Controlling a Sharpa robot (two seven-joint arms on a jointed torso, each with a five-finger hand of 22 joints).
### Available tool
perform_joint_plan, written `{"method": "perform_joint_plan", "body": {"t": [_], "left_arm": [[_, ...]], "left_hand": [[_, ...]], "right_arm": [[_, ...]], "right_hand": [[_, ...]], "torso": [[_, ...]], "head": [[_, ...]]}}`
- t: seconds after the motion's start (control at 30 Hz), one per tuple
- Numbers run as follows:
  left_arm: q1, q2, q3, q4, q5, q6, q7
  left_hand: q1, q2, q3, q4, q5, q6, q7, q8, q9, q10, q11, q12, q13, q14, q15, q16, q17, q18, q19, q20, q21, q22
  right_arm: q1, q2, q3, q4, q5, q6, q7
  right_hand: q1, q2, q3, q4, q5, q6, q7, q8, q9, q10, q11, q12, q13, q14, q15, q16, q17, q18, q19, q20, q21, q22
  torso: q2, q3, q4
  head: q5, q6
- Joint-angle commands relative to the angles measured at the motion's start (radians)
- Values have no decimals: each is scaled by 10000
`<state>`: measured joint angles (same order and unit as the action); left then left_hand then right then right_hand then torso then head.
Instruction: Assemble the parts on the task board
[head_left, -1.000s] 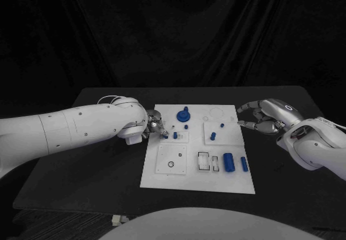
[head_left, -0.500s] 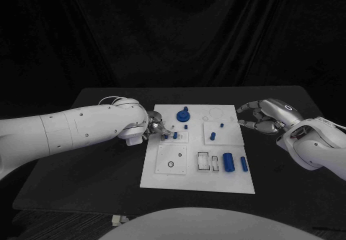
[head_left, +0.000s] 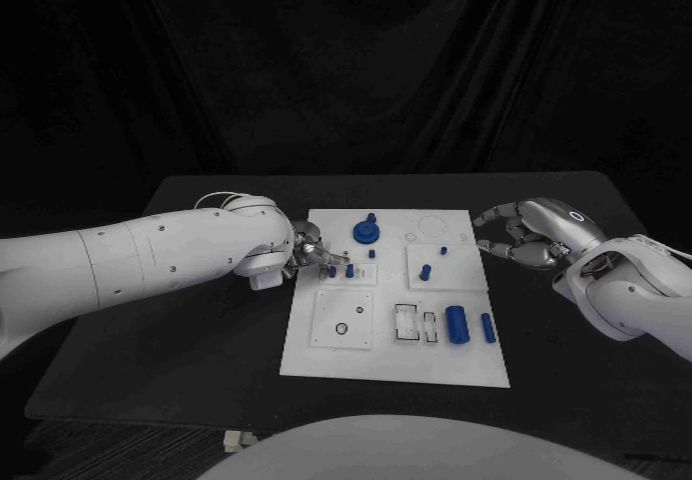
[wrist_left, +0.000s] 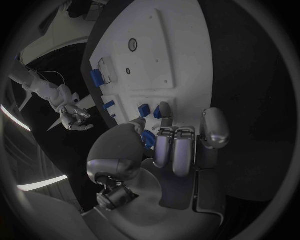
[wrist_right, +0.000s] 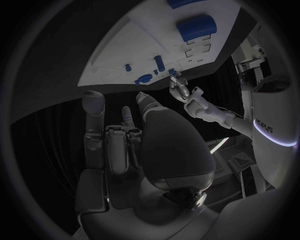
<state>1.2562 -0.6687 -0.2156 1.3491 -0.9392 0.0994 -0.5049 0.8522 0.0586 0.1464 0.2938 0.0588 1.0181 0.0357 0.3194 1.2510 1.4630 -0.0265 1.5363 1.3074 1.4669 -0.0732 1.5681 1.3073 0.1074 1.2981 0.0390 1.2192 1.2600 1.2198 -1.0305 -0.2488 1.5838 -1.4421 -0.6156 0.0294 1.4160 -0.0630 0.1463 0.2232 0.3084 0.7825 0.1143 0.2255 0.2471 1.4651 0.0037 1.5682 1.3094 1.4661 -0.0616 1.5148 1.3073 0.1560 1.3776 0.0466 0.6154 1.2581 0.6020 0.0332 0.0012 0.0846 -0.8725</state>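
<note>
Bare black table (head_left: 173, 340) around board (head_left: 375, 360)

The head camera looks steeply down on the bench (head_left: 188, 340). Each wrist camera sits close behind its own fingers (wrist_left: 164, 145). All three views share the task board (head_left: 397, 350).

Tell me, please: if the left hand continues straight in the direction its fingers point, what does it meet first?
Probably the small blue peg beside the left hand on the task board; its fingertips are already nearly there, though depth is unclear.

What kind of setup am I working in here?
Likely a robotics test bench or lab: a black table against dark curtains, a white task board with small blue parts, and nothing domestic in sight.
</note>
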Motion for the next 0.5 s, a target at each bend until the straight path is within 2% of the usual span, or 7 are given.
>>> {"method": "perform_joint_plan", "body": {"t": [0.03,0.07,0.17,0.2,0.43,0.47,0.5], "left_arm": [[-20,19,6,-11,27,-97,113],[-20,20,6,-17,27,-128,140],[-20,18,6,-27,27,-213,226],[-20,17,6,-29,27,-238,251],[-21,-27,7,-21,28,-592,564],[-20,-45,7,-12,28,-721,670],[-20,-67,7,-2,28,-877,818]], "left_hand": [[-182,183,-179,1,-58,-97,1,60,73,727,-14,-33,2251,971,12,-27,2531,-12,42,21,-69,22],[-399,367,-359,6,-60,-143,13,92,144,719,-10,-40,2244,960,21,-35,2515,-9,35,29,-92,31],[-512,469,-484,10,-49,-172,18,108,186,707,0,-52,2232,951,25,-43,2502,-5,22,34,-116,30],[-619,575,-616,4,-11,-206,27,118,222,691,5,-68,2216,939,36,-52,2484,1,11,36,-138,32],[-660,790,-868,-9,209,-374,62,85,281,623,36,-137,2148,885,54,-94,2406,8,-28,57,-201,29],[-614,826,-903,-11,268,-415,71,74,290,594,45,-168,2117,864,61,-110,2375,11,-43,65,-224,22],[-495,888,-892,-17,534,-481,82,47,293,566,53,-197,2089,849,69,-122,2354,12,-49,69,-233,28]], "right_arm": [[-32,-1,6,-4,-19,38,-190],[-34,0,6,-7,-19,38,-190],[-37,4,6,-12,-19,38,-189],[-37,4,6,-13,-19,37,-188],[-39,-8,6,-10,-17,18,-184],[-40,-13,6,-8,-17,10,-180],[-40,-21,6,-4,-17,2,-174]], "right_hand": [[92,12,17,-55,43,93,2,-16,-24,1057,86,26,2614,892,66,-34,1998,-107,45,55,-62,13],[92,12,17,-55,43,93,2,-16,-24,1057,86,26,2614,892,66,-34,1998,-107,45,55,-62,13],[98,15,29,-62,73,97,2,-18,-34,1057,87,26,2614,890,66,-40,1992,-104,42,55,-80,10],[98,15,29,-62,73,97,2,-18,-34,1057,87,26,2614,890,66,-40,1992,-104,42,55,-80,10],[94,39,60,-63,153,107,8,-24,-59,1057,90,26,2614,890,68,-39,1993,-106,46,56,-78,20],[81,48,69,-55,177,112,11,-26,-69,1057,93,26,2614,888,69,-47,1985,-108,49,56,-67,28],[67,51,69,-46,185,114,13,-28,-75,1057,94,26,2614,889,70,-46,1985,-108,49,57,-74,27]], "torso": [[-1,0,-7],[1,-1,-4],[1,-3,1],[2,-1,0],[-1,3,4],[-1,4,5],[0,3,6]], "head": [[4,-2],[6,-2],[5,-2],[10,-2],[25,-2],[31,-2],[36,-2]]}}
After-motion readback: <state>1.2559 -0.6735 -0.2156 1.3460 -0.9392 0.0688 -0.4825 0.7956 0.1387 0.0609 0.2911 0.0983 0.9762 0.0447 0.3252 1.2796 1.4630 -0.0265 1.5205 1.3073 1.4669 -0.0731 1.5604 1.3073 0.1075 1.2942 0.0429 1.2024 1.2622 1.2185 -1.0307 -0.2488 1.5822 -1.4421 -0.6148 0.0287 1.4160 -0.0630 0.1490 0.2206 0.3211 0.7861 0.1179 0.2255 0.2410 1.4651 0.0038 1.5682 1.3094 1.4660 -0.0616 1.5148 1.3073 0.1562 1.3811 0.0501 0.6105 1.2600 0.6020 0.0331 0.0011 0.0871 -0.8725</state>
